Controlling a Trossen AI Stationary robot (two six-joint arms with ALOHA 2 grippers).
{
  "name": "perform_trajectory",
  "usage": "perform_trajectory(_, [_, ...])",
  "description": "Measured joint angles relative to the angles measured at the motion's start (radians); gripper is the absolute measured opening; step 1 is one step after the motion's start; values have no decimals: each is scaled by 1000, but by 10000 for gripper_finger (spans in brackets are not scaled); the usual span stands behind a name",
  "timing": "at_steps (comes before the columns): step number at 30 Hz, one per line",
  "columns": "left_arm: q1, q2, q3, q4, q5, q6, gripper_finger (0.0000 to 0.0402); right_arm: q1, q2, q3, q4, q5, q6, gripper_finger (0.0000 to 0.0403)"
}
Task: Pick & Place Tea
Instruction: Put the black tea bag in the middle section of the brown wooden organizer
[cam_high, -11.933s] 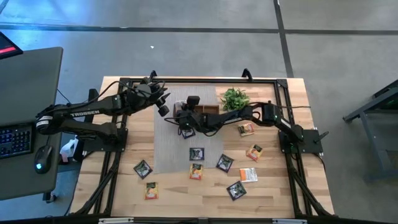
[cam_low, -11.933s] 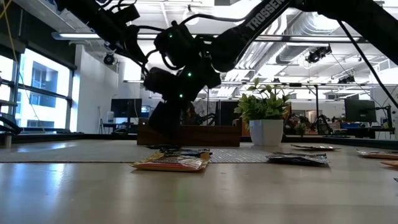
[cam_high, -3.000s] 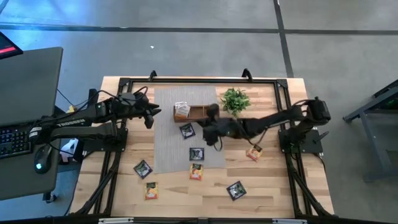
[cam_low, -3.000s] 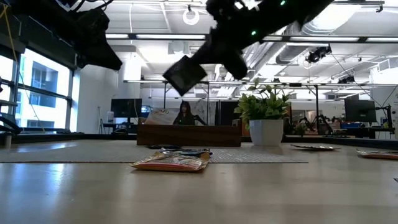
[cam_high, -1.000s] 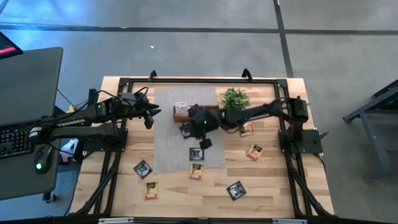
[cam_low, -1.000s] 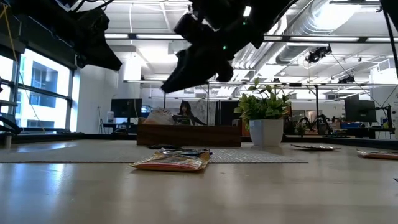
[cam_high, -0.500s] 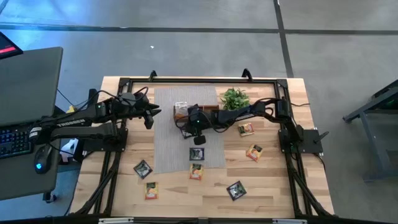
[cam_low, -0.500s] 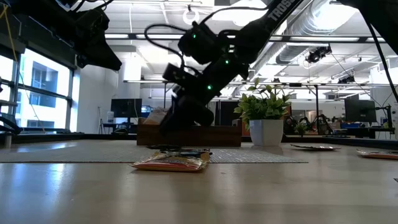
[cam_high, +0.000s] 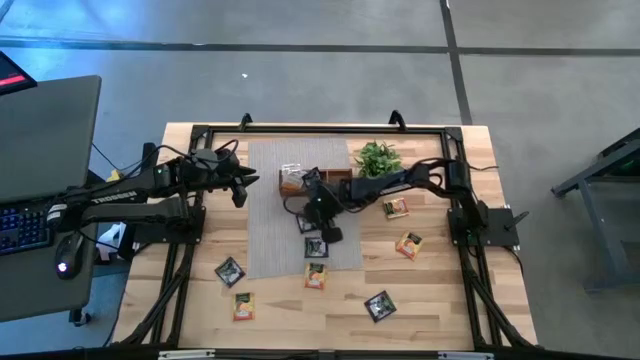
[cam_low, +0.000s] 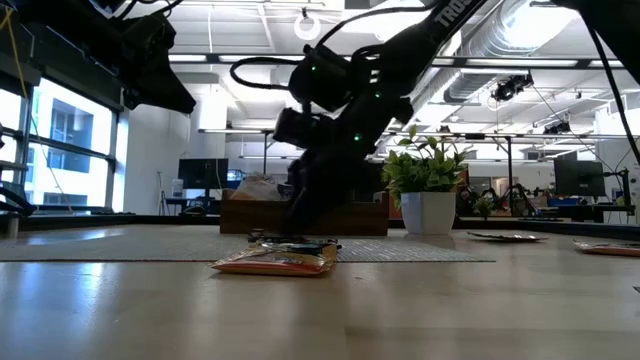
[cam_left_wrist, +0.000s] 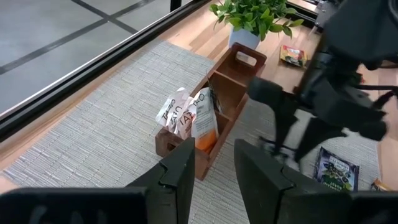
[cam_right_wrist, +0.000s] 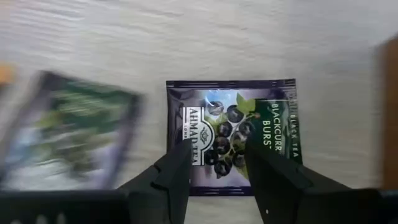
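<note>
The right gripper (cam_high: 314, 215) is lowered over the grey woven mat (cam_high: 270, 225), just in front of the wooden tray (cam_high: 335, 178), with its two fingers (cam_right_wrist: 177, 174) spread apart and nothing pinched between them. Directly beneath it, in the right wrist view, a black tea sachet (cam_right_wrist: 239, 137) printed with dark berries is seen lying flat on the mat, framed by the gap between the fingers; a second dark sachet (cam_right_wrist: 71, 134) is seen blurred beside it. In the low view the right arm is seen reaching down to the mat in front of the tray (cam_low: 305, 215), with an orange sachet (cam_low: 278, 262) lying nearer the camera.

The left gripper (cam_high: 238, 185) is held above the left edge of the mat, apart from the tray; in the left wrist view a narrow gap is shown between its fingers (cam_left_wrist: 180, 171) and nothing is gripped. From that view, several white and orange sachets (cam_left_wrist: 189, 118) are seen standing upright in the near compartment of the tray (cam_left_wrist: 239, 71).

The remaining tea is scattered flat on the table (cam_high: 440, 300): sachets are seen at the mat's front edge, on the bare wood to the left front, and to the right near the potted plant (cam_high: 377, 158).
</note>
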Motion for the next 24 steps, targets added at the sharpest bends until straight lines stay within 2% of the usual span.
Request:
perform_trajectory(3, [0,0,0,0,0,0,111,12,-15,-1,-44,-69,23,145])
perform_trajectory(5, [0,0,0,1,0,0,111,26,-29,-4,-53,-68,20,145])
perform_trajectory(12, [0,0,0,0,-3,0,111,64,-90,-4,40,85,-53,146])
perform_trajectory(24, [0,0,0,-1,1,0,111,0,26,-1,106,54,-3,145])
